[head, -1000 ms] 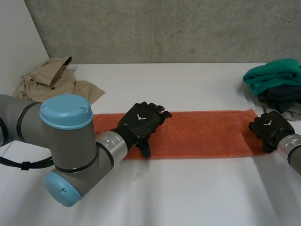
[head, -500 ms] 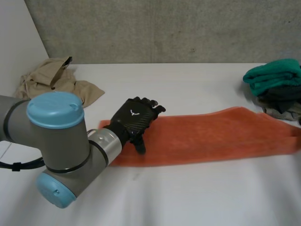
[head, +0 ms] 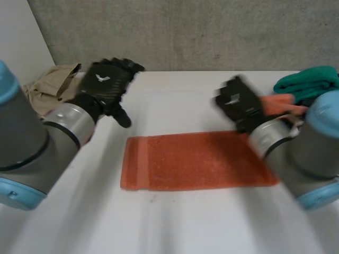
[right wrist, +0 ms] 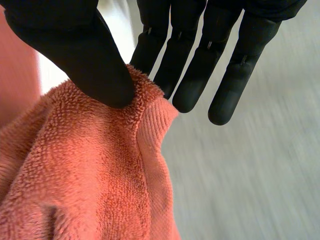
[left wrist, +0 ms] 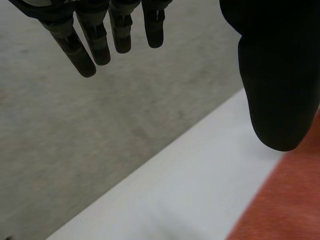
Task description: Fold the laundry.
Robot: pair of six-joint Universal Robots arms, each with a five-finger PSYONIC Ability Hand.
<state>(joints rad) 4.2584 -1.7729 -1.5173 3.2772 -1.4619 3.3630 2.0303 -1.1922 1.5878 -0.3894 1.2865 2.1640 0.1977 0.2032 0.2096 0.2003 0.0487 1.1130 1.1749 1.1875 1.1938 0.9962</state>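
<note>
Beige cloth (head: 50, 90) lies crumpled at ten o'clock from the orange towel (head: 196, 161), and beside it the left hand (head: 108, 82) hangs above the table (head: 185, 227) with fingers straight and spread, holding nothing. The towel rests flat mid-table, while at its one o'clock the right hand (head: 238, 103) pinches a hemmed corner of it between thumb and fingers, raised, with a green pile (head: 307, 84) farther out at two o'clock. Such terry looks light, soft and floppy, likely to sag wherever unsupported, so hemmed corners seem the surest places to take hold.
</note>
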